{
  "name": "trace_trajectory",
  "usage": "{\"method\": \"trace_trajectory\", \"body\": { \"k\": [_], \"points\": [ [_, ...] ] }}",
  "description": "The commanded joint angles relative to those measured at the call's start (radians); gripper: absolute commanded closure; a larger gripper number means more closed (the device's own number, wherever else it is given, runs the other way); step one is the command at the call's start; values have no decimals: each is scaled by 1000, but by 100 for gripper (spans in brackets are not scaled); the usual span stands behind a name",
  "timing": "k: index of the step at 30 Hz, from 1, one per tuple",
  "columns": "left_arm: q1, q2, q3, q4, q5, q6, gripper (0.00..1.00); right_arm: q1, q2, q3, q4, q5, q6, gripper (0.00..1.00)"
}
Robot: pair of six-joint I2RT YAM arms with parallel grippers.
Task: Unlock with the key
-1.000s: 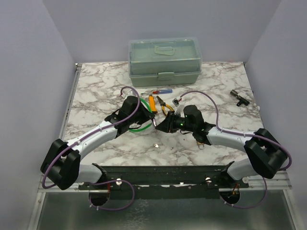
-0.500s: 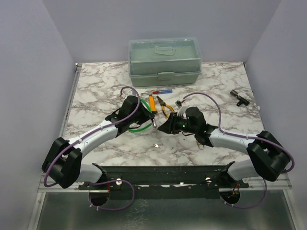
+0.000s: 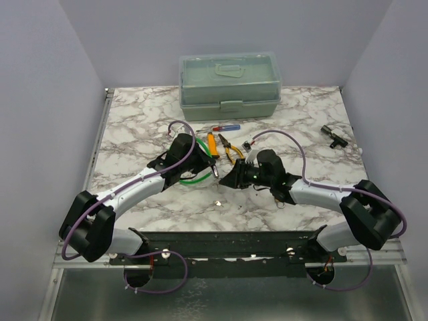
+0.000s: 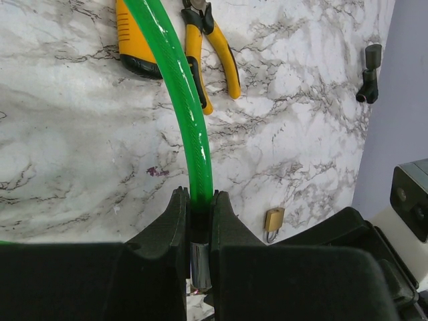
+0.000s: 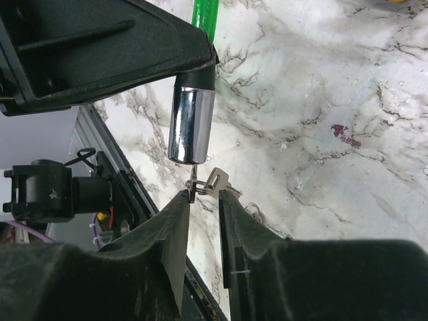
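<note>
My left gripper [image 4: 198,195] is shut on the black collar of a green cable lock [image 4: 180,87], and the lock's chrome cylinder [image 5: 190,130] sticks out below its fingers. A small key [image 5: 194,182] sits in the end of the cylinder, with a ring and a second key [image 5: 215,179] hanging from it. My right gripper [image 5: 204,194] is right at the key. Its jaws stand a little apart, and the key head touches the tip of one finger. In the top view the two grippers meet at mid-table, left [image 3: 212,168] and right [image 3: 226,179].
A small brass padlock [image 4: 272,219] lies on the marble close to the right arm. Yellow pliers [image 3: 231,148], an orange knife [image 3: 211,144] and a screwdriver [image 3: 221,128] lie behind the grippers. A green toolbox [image 3: 229,83] stands at the back. A black fitting [image 3: 332,136] lies far right.
My right gripper has shifted slightly left and nearer, closing up on the lock cylinder held by the left gripper. The left gripper has stayed almost still.
</note>
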State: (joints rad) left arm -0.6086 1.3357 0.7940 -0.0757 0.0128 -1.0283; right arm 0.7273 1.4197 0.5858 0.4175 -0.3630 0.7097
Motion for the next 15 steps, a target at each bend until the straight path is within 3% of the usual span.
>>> {"method": "trace_trajectory", "body": {
  "k": [1, 7, 15],
  "points": [
    [6, 2, -2, 39, 16, -12, 100, 0, 23, 25, 23, -34, -7, 71],
    [5, 0, -5, 43, 23, -15, 100, 0, 31, 34, 23, -33, -9, 76],
    [6, -10, -9, 47, 34, -18, 100, 1, 55, 49, 23, -30, -9, 97]
  ]
}}
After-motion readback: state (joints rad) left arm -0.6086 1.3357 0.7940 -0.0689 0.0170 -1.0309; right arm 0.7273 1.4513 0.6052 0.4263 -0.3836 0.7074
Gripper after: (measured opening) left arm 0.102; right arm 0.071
